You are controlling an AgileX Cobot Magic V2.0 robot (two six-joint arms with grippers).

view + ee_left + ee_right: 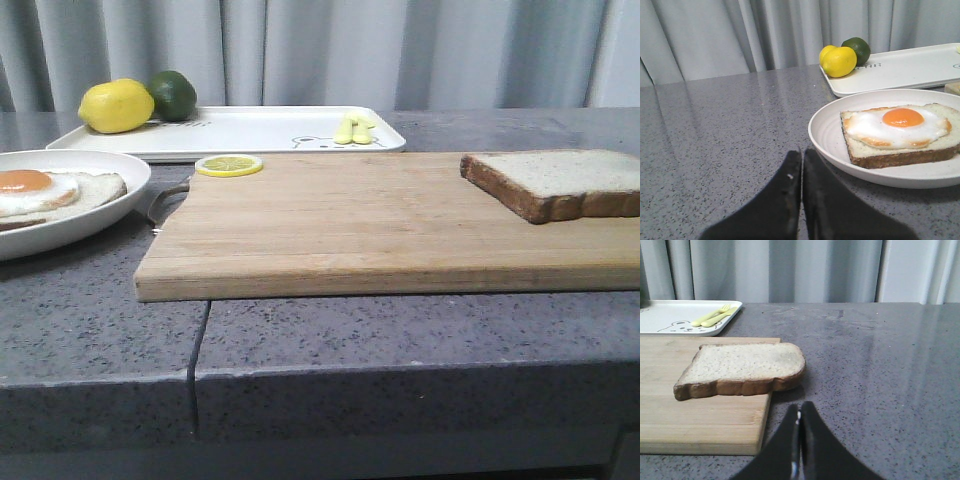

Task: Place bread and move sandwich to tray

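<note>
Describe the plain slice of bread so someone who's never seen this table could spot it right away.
Find the wooden cutting board in the middle of the grey counter. The bread lies flat at the board's far right end, overhanging the edge. Unlike the slice on the round white plate at left, it carries no fried egg.

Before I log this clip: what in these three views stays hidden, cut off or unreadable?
- Sandwich: front view's left edge cuts its plate.
- Bread: front view's right edge cuts it.
- Tray: left wrist view's right edge cuts it; its print is too small to read.
- Left pincer and right pincer: absent from the front view.
</note>
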